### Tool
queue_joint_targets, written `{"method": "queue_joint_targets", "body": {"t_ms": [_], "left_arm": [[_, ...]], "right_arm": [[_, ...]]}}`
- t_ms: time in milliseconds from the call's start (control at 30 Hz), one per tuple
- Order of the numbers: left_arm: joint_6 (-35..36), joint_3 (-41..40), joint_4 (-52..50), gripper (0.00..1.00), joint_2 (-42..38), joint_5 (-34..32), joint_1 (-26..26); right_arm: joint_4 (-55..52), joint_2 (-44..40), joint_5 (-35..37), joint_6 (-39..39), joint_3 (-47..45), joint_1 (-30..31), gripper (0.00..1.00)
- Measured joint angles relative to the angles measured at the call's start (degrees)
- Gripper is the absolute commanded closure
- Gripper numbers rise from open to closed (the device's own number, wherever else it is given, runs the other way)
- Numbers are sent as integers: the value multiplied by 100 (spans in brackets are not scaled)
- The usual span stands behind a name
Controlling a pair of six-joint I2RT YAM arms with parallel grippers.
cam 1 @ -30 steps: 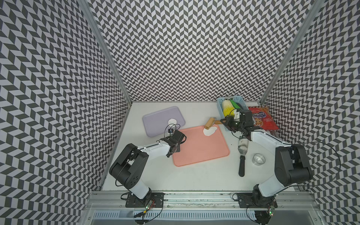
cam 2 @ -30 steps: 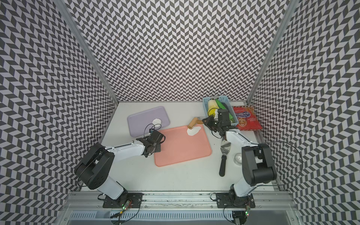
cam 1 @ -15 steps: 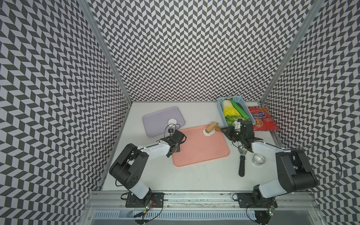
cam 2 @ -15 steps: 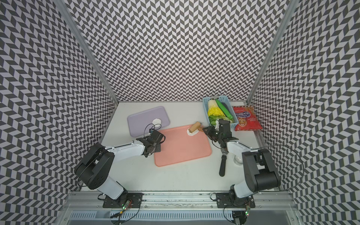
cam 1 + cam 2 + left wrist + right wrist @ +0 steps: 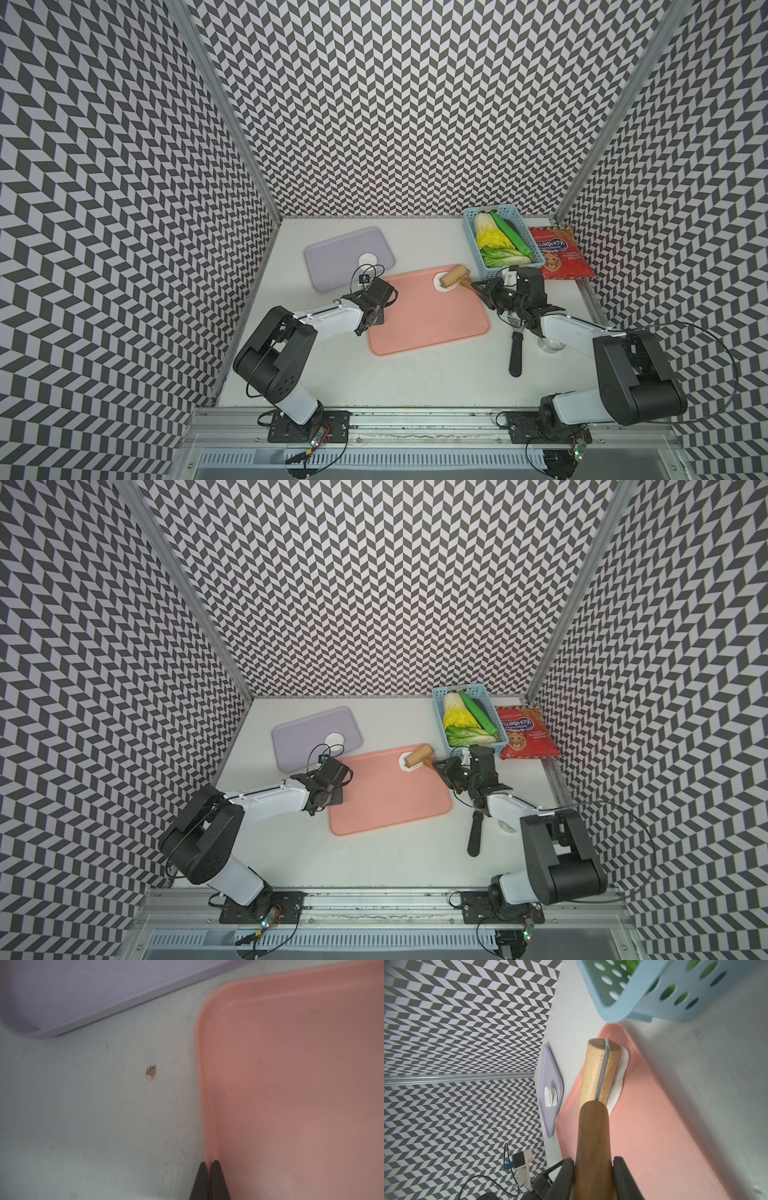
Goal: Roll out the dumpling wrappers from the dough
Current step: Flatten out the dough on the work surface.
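A white sheet of dough [image 5: 437,283] lies in the far right corner of the pink tray [image 5: 428,320]. The wooden roller [image 5: 455,276] rests on it and covers most of it; the dough's edge [image 5: 620,1076] shows beside the roller [image 5: 596,1070]. My right gripper [image 5: 593,1162] is shut on the roller's dark wooden handle [image 5: 591,1136]. My left gripper [image 5: 209,1162] is shut on the rim of the pink tray [image 5: 207,1084] at its left edge. A small stack of round dumpling wrappers [image 5: 368,258] sits on the lilac tray [image 5: 336,257].
A blue basket [image 5: 469,232] of vegetables stands just behind the right gripper, close to the roller. A red snack bag [image 5: 559,253] lies to its right. A black-handled spatula [image 5: 516,353] and a steel ring cutter [image 5: 550,344] lie under the right arm.
The right arm has drawn the roller back toward the near side, from the dough's far edge onto the dough. The left arm has stayed still on the tray's rim.
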Motion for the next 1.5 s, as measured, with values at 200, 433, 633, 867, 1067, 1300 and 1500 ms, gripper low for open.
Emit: {"method": "queue_joint_targets", "body": {"t_ms": [200,433,633,867,1067,1300,1500], "left_arm": [[13,4,-28,100,0,0,0],[42,7,-35,100,0,0,0],[48,7,-39,100,0,2,0],[46,9,-39,100,0,2,0],[46,26,-61,100,2,7,0],[162,481,-450,100,269,28,2],[555,1021,-662,100,710,-35,-11]], "right_arm": [[83,-177,-238,380,-232,7,100],[50,-501,-621,732,-549,140,100],[-358,-850,-874,776,-599,236,100],[-1585,-874,-802,-13,415,291,100],[-2090,-564,-599,-1187,1943,291,100],[-2579,92,-643,-2308,2199,227,100],[-2946,188,-638,-2761,1998,205,100]]}}
